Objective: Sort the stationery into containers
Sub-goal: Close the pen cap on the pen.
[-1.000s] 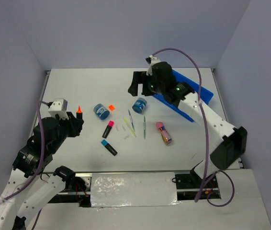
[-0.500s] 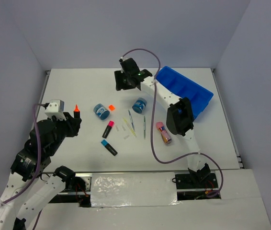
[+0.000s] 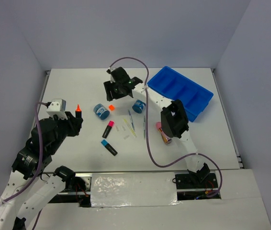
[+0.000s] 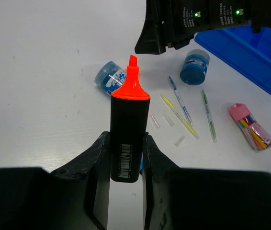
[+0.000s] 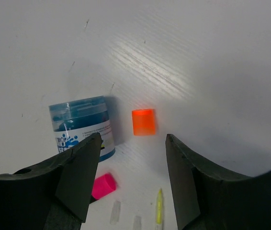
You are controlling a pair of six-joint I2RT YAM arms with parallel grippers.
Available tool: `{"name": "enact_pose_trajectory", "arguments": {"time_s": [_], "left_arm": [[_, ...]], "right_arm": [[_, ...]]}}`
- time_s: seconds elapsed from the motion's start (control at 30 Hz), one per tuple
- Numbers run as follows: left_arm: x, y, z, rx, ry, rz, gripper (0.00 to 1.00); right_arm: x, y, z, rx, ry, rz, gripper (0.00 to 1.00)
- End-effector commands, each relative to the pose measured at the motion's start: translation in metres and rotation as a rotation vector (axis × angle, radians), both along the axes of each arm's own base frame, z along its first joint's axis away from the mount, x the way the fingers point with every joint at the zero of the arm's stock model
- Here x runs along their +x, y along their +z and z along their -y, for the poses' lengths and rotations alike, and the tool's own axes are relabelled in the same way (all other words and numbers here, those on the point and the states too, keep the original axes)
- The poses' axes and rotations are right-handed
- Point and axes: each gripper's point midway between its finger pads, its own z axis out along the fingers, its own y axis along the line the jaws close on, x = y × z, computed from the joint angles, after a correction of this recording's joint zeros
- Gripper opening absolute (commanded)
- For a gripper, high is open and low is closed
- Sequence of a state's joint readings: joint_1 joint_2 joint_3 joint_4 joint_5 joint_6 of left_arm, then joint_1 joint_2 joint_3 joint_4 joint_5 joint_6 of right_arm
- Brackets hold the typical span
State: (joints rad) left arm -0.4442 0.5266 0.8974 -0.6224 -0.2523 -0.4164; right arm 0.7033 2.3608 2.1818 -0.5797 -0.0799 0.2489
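Observation:
My left gripper (image 4: pixel 126 153) is shut on a black highlighter (image 4: pixel 128 134), held upright with its orange tip bare, above the table's left side (image 3: pixel 77 111). My right gripper (image 5: pixel 133 140) is open and empty, hovering over a loose orange cap (image 5: pixel 143 122) that lies on the table (image 3: pixel 111 107). One blue tub (image 5: pixel 80 124) lies on its side by the cap; the second tub (image 3: pixel 139 105) lies to the right. A pink-capped highlighter (image 3: pixel 108 129), a blue-capped one (image 3: pixel 109 147), thin pens (image 3: pixel 131 122) and a pink-gold cylinder (image 3: pixel 164 133) lie mid-table. The blue tray (image 3: pixel 181 92) sits far right.
Small white pieces (image 3: pixel 126 137) lie among the pens. Grey walls close in the table on the left, back and right. The right arm's links (image 3: pixel 174 117) stretch across the middle, over the cylinder.
My right arm has swung left from over the blue tray to above the orange cap and side-lying tub. My left gripper holds the highlighter in nearly the same place.

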Motion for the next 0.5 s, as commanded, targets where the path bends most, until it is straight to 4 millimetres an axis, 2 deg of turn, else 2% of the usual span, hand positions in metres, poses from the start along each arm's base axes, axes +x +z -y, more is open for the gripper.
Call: {"name": "enact_pose_trajectory", "arguments": {"time_s": [0.0, 0.17, 0.47], "left_arm": [[0.004, 0.011, 0.004, 0.003, -0.021, 0.046, 0.00], [0.005, 0.009, 0.002, 0.008, -0.012, 0.037, 0.00], [0.004, 0.010, 0.002, 0.007, -0.010, 0.041, 0.00]], "right_arm": [[0.002, -0.005, -0.014, 0.029, 0.019, 0.014, 0.64], [0.001, -0.009, -0.020, 0.025, 0.034, 0.023, 0.64], [-0.001, -0.033, -0.023, 0.004, 0.043, -0.012, 0.61]]}}
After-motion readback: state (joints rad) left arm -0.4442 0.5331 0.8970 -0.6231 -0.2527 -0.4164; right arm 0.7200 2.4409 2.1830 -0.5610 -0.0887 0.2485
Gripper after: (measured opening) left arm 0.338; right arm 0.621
